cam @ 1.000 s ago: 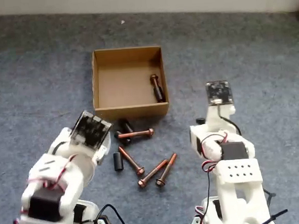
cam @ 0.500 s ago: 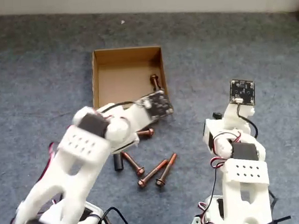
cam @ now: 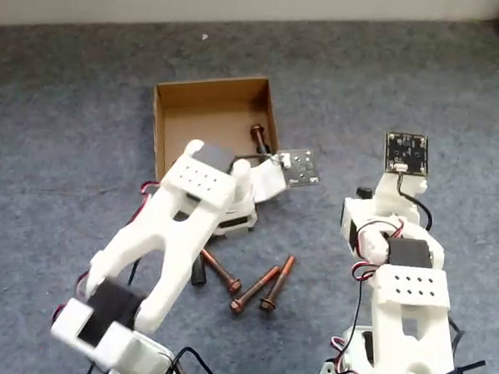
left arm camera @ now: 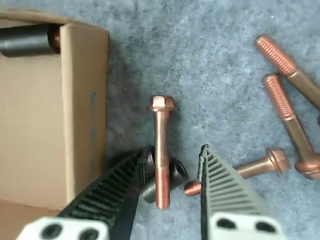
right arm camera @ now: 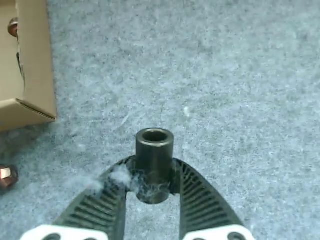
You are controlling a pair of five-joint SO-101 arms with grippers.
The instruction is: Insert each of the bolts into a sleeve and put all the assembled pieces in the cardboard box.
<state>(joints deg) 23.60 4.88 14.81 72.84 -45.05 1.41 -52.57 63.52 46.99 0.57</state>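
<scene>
Now that the left arm (cam: pixel 184 233) has swung out beside the cardboard box (cam: pixel 157 133), left jaws stand open astride a bolt (left arm camera: pixel 161 150); right jaws grip a sleeve (right arm camera: pixel 154 150). From the high view, the arm hides that bolt.

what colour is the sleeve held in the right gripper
Black. The sleeve shows best in the right wrist view.

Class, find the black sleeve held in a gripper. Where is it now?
In the right wrist view the black sleeve is clamped in the right gripper over grey carpet, to the right of the cardboard box.
</scene>
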